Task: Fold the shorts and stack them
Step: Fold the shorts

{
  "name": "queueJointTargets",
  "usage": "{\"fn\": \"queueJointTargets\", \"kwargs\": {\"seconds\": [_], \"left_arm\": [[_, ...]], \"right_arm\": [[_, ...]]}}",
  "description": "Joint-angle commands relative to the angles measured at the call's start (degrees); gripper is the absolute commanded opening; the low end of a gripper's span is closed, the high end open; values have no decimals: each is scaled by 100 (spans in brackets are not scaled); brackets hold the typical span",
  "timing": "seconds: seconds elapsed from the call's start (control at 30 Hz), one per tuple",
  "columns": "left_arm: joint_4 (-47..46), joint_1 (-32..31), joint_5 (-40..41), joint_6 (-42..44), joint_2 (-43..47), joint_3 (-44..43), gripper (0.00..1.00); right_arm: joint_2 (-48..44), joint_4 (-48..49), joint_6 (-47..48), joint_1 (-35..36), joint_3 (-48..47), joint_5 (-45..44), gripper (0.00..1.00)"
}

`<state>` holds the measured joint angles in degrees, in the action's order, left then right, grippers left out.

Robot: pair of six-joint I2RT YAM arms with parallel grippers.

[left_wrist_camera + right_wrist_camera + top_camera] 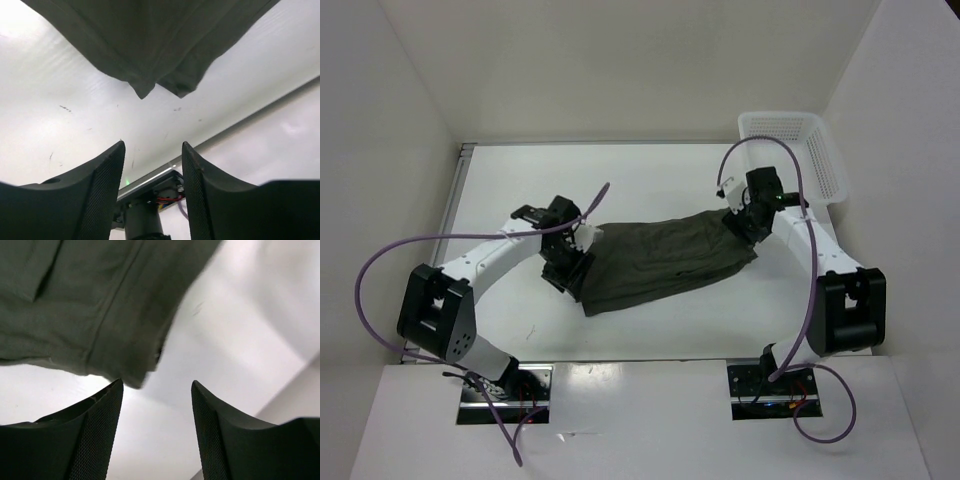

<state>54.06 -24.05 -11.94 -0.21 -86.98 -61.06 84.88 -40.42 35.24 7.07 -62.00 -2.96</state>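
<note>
The white table (650,180) carries a white mesh basket (798,150) at its far right corner, upright, rim against the right wall. White enclosure walls (620,70) border the table on its far, left and right sides. Small dark scuff marks (65,108) show on the table surface.

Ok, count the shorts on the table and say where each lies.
1. The shorts lie on the table between the left gripper and the right gripper. Another beneath could be hidden.
</note>
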Motion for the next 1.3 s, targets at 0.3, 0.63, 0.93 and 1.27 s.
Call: {"fn": "queueJointTargets", "kwargs": {"seconds": [0.3,0.63,0.93,1.27], "left_arm": [[-2399,648,605,21,-995,-881,58],[-2866,648,588,21,-1989,-1259,58],[-3279,700,641,21,-2332,-1031,58],[-3358,1227,1202,21,-2807,-1741,58]], "right_arm": [[28,166,-369,1902,-1236,524,33],[1135,1089,-554,2967,-464,1535,7],[1329,1476,-439,2967,759,1281,5],[1004,1037,35,3143,307,1263,6]]}}
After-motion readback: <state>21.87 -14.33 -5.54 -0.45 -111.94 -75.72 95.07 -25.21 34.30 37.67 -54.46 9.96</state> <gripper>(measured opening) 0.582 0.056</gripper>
